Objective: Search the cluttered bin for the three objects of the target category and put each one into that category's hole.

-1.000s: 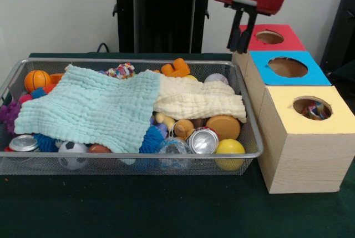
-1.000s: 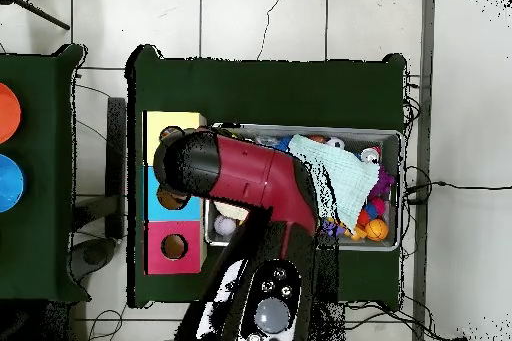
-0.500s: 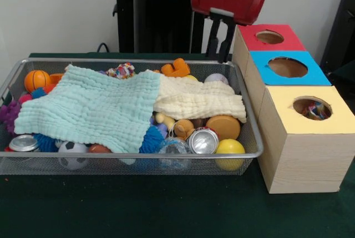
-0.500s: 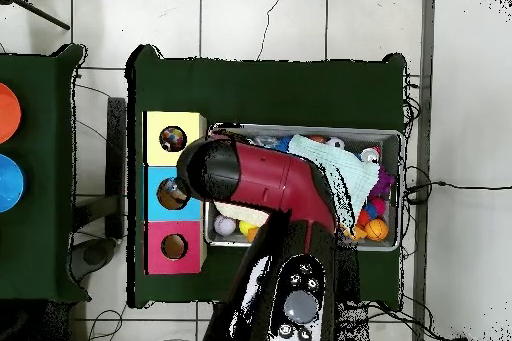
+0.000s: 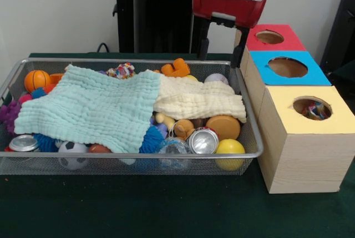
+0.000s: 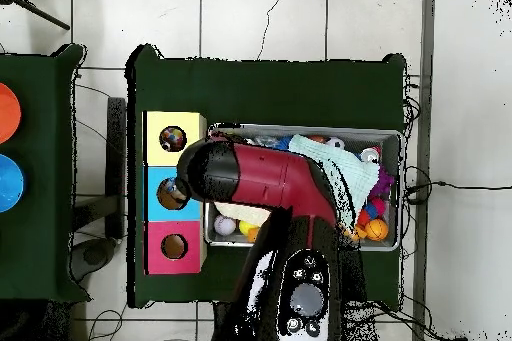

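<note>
gripper (image 5: pixel 221 48) shifted from above the yellow- and blue-topped boxes to over the wire bin's (image 5: pixel 166 61) right edge, jaws spread wider than before, holding nothing

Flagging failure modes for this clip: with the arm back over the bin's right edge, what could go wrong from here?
1. The mint towel and cream towel cover most of the wire bin; a grasp may catch towel instead of a target.
2. The one visible printed cloth ball sits against the far rim, awkward for the open tool.
3. The tool hangs close to the blue-topped box; a sideways move might clip it.
</note>
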Controlling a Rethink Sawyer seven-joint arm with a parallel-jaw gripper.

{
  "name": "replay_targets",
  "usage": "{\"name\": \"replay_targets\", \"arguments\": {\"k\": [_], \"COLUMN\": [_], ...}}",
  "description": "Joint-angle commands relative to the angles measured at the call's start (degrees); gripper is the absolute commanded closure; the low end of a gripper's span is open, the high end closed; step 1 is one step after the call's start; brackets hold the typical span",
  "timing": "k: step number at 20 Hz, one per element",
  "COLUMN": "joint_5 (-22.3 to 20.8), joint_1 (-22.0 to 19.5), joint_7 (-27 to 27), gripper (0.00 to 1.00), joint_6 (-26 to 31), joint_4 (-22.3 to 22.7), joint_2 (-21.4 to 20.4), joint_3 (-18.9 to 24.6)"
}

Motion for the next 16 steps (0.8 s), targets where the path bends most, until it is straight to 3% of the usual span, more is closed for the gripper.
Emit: {"name": "replay_targets", "arguments": {"k": [1, 16], "joint_5": [-4.12, -7.77], "joint_1": [-2.94, -8.13], "joint_7": [-2.59, -1.81], "gripper": [0.00, 0.00], "joint_6": [0.57, -5.98], "joint_4": [10.45, 17.49], "joint_2": [-1.33, -2.35], "joint_3": [6.05, 9.72]}}
